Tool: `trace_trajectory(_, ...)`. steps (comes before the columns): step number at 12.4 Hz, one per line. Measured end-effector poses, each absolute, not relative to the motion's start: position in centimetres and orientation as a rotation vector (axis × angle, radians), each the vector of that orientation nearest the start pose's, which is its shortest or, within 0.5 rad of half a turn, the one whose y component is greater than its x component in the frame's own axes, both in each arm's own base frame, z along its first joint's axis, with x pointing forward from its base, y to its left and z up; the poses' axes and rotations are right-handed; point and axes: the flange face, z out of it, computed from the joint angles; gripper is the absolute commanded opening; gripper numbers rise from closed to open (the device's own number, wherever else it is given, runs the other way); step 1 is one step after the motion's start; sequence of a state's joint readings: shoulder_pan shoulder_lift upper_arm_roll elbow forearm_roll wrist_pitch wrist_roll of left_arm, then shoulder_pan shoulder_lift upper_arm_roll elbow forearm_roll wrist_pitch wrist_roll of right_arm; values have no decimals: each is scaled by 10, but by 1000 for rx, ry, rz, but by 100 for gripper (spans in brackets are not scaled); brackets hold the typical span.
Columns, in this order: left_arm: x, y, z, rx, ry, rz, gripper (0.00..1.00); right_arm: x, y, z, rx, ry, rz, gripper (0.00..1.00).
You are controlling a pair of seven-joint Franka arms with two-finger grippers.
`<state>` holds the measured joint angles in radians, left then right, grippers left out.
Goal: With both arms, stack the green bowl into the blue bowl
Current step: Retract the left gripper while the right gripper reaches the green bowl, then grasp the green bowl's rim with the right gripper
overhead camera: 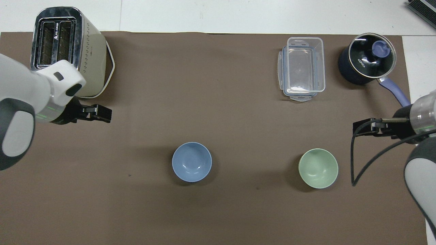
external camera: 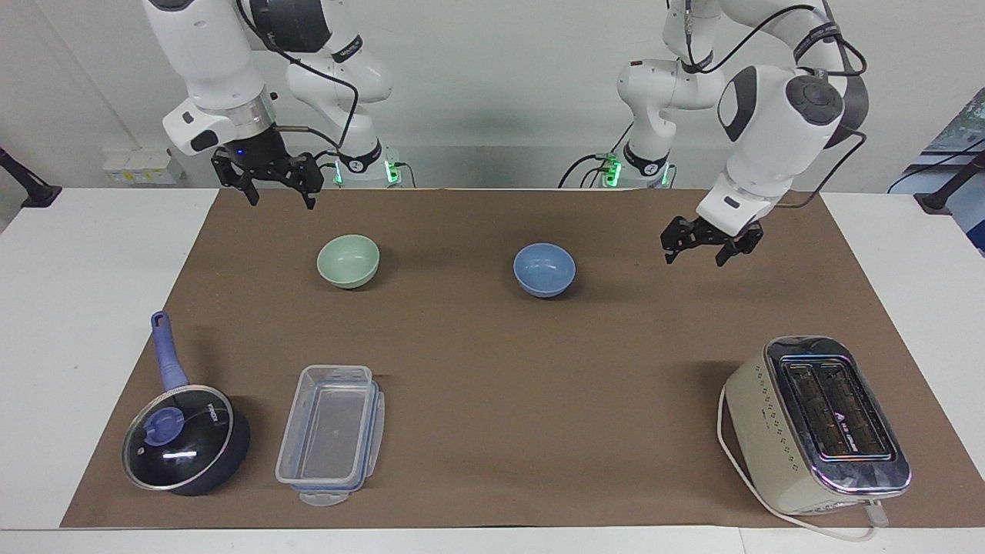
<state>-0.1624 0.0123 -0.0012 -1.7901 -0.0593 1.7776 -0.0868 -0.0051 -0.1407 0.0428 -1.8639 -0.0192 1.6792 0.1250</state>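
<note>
The blue bowl (external camera: 544, 269) sat upright on the brown mat (external camera: 492, 462), and it serves here as the landmark. The green bowl (external camera: 348, 261) stood upright on the same mat, well apart from the blue bowl, toward the right arm's end of the table and about as near to the robots. The two bowls were not stacked, and nothing touched either one.

The left gripper (external camera: 709, 252) hung in the air over bare mat, well apart from the blue bowl toward the left arm's end of the table, with its fingers spread and empty. The right gripper (external camera: 277, 188) hung over the mat toward the right arm's end, past the green bowl from the blue bowl, its fingers likewise spread and holding nothing.

Farther from the robots than the blue bowl, toward the left arm's end, stood a cream toaster (external camera: 817, 425) with its cord looped around it. Farther from the robots than the blue bowl toward the right arm's end lay a clear plastic box (external camera: 331, 435), and just beside that a dark saucepan (external camera: 183, 442) with a glass lid and a blue handle.
</note>
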Motion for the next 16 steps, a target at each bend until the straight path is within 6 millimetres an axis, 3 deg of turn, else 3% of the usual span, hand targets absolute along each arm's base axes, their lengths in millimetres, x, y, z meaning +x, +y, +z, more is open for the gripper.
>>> trace_trajectory(3, 557, -57, 572, -3157, 58, 88, 100, 500, 5, 520, -3167, 110, 107, 100)
trace_trajectory(6, 550, -52, 607, -3137, 56, 112, 100, 491, -3, 473, -3164, 100, 150, 100)
trace_trajectory(10, 551, -35, 607, -3138, 7, 114, 100, 475, -4, 397, -3160, 97, 189, 100)
trace_trajectory(16, 552, -33, 607, -3138, 0, 116, 100, 464, -12, 339, -3150, 42, 228, 98)
